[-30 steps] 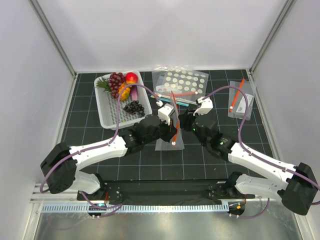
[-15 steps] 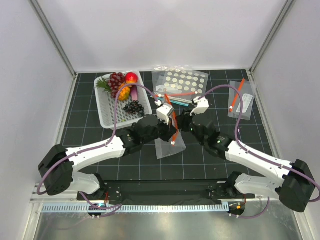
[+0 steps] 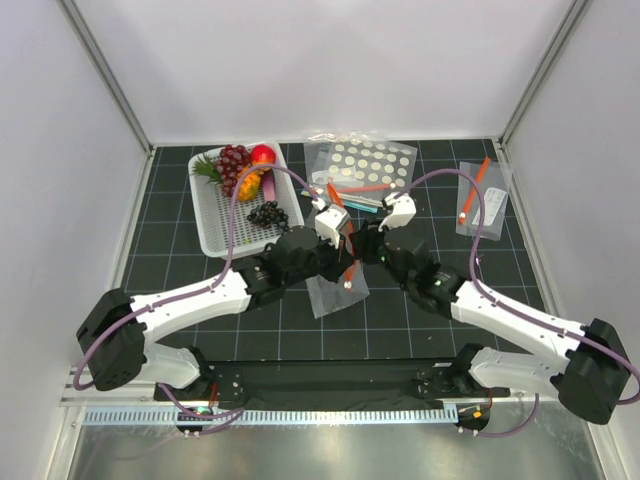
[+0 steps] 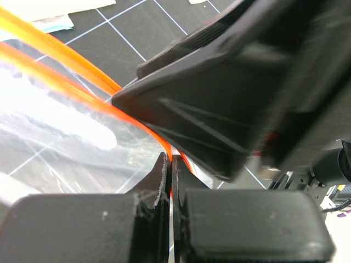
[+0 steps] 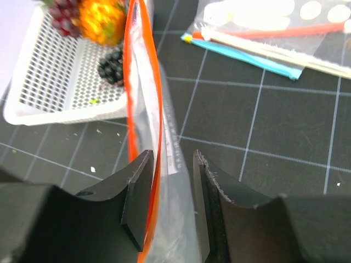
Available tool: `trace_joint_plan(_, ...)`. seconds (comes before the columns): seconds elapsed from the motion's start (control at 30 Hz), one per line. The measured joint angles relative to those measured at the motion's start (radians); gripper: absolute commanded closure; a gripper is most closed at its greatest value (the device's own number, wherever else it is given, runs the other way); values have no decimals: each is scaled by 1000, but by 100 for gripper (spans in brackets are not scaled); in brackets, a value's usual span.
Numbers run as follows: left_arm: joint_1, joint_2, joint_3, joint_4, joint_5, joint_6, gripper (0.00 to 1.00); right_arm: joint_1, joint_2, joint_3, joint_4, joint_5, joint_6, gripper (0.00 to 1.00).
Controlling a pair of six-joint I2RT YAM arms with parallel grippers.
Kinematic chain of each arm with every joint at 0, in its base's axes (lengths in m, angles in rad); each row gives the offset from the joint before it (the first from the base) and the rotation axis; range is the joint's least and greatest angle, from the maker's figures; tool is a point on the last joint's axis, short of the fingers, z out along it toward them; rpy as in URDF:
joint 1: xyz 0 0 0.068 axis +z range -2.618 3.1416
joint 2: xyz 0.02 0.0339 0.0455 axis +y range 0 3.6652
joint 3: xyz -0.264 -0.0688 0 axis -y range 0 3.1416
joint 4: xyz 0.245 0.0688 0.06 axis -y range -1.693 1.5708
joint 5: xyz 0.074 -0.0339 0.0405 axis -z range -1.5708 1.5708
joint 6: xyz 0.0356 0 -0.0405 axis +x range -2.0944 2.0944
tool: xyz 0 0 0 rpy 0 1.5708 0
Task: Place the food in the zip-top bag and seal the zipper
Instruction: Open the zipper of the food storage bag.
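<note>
The left wrist view shows the left gripper [image 4: 170, 167] pinched shut on the bag [image 4: 55, 142], while the right wrist view shows the right gripper [image 5: 167, 183] open around the zipper [image 5: 128, 93], with the basket [image 5: 49, 68] at ten o'clock.

- The overhead camera sits high behind both arm bases [image 3: 195, 380], looking down over the whole black table [image 3: 165, 225].
- The left wrist camera is jammed in close, peering past its own fingers [image 4: 88, 230] at the orange zipper [image 4: 55, 55].
- The right wrist camera looks down from nearby at that same zipper and the white basket [image 5: 60, 82], both seen overhead too.
</note>
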Motion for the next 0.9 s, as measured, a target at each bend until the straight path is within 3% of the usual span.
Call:
trace_joint_plan(0.33,0,3,2,0,8,4,100,0,-93,0,-1,10,-15,59)
trace_joint_plan(0.73,0,3,2,0,10,18,100,0,13,31,-43,16,-14,60)
trace_joint_plan(0.8,0,3,2,0,10,23,100,0,19,37,-50,16,-15,63)
trace_joint_plan(0.9,0,2,2,0,9,26,100,0,19,47,-72,15,-14,80)
